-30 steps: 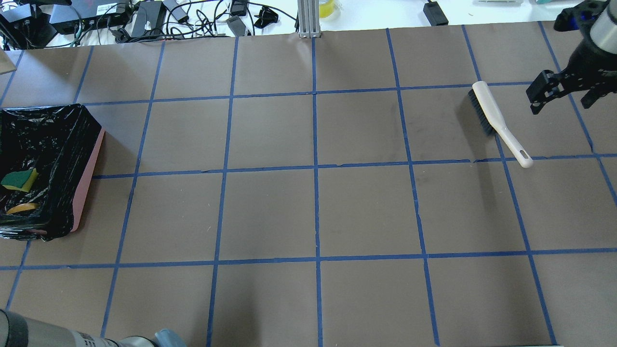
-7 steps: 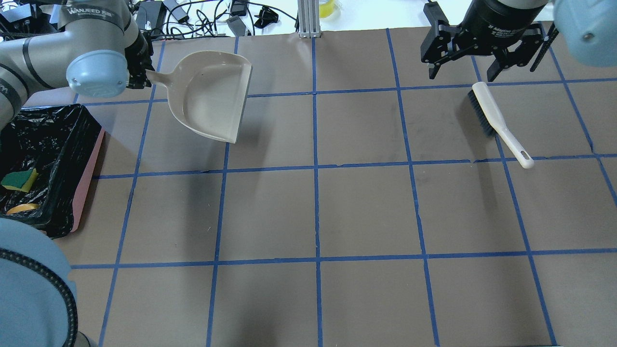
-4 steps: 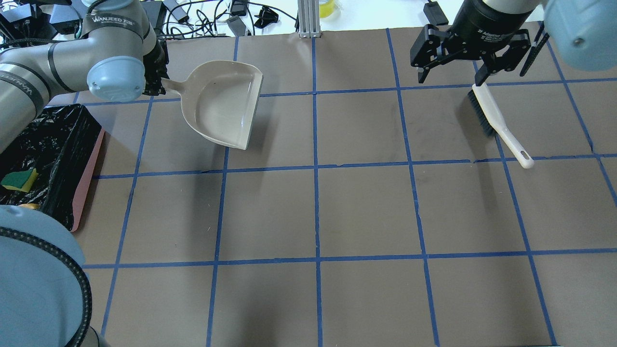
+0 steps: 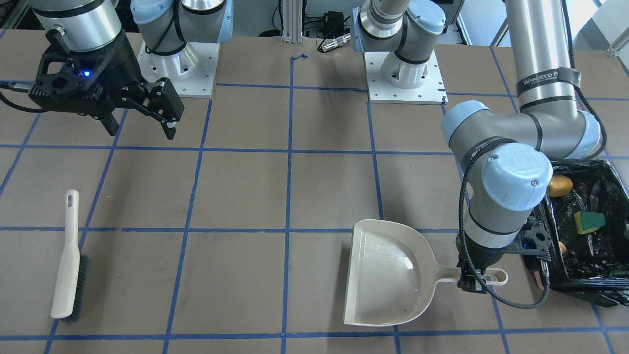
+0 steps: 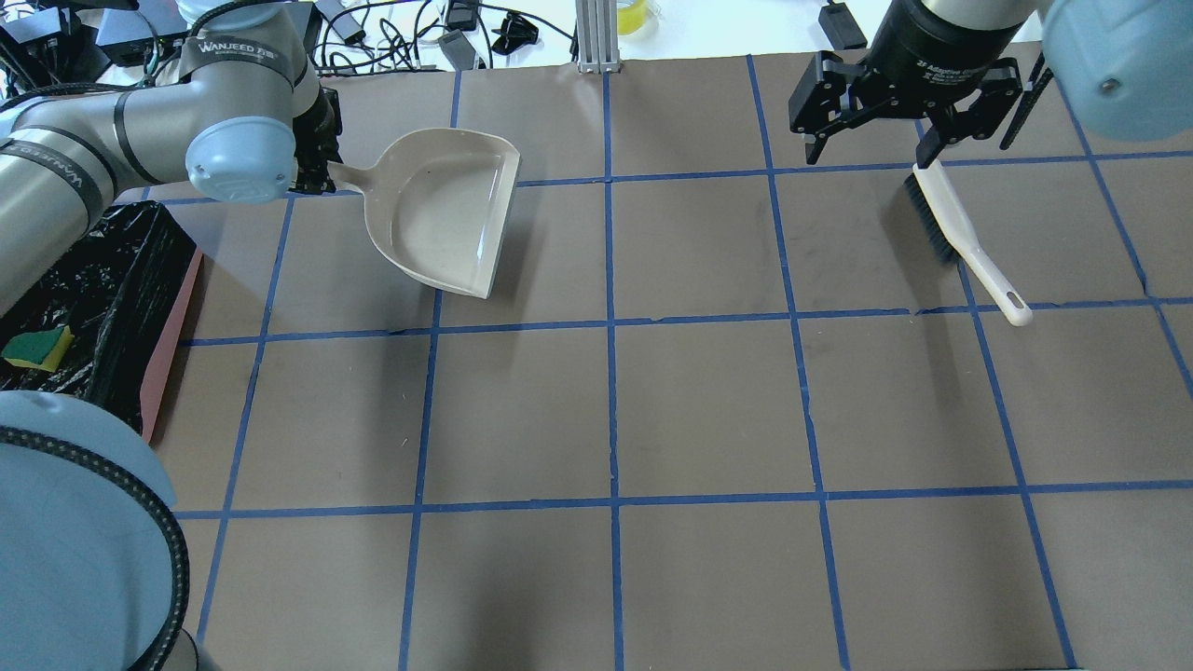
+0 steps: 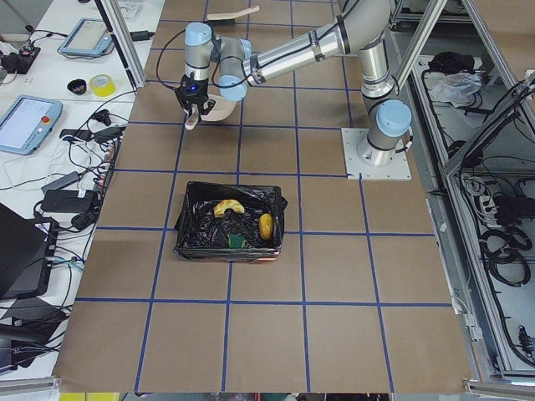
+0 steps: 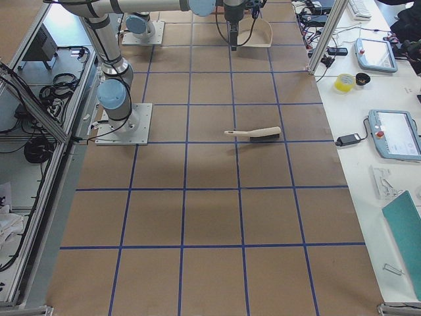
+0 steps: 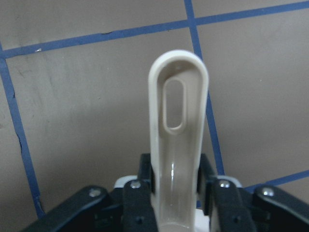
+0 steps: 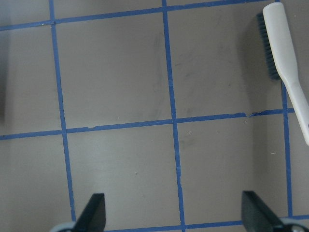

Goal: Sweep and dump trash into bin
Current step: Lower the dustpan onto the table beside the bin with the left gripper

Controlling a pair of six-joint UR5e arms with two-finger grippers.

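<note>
The trash lies in the bin (image 4: 589,286), a pink-sided box lined with a black bag at the table's left end. There I see the amber lump (image 4: 560,186), the yellow-green wedge (image 4: 589,222) and the cream rind (image 6: 227,207). My left gripper (image 4: 474,282) is shut on the handle (image 8: 176,121) of the empty beige dustpan (image 5: 447,219) and holds it low over the table, right of the bin. My right gripper (image 5: 871,149) is open and empty, above the table just beyond the head of the brush (image 5: 960,238), which lies flat.
Cables, power bricks and a tape roll (image 5: 634,14) lie beyond the table's far edge. A metal post (image 5: 596,37) stands at the far middle edge. The two arm bases (image 4: 403,73) stand on plates at the robot's side.
My left arm has carried the dustpan to the right and a little nearer to the robot, away from the bin. My right gripper has shifted slightly left, still open. The brush has not moved.
</note>
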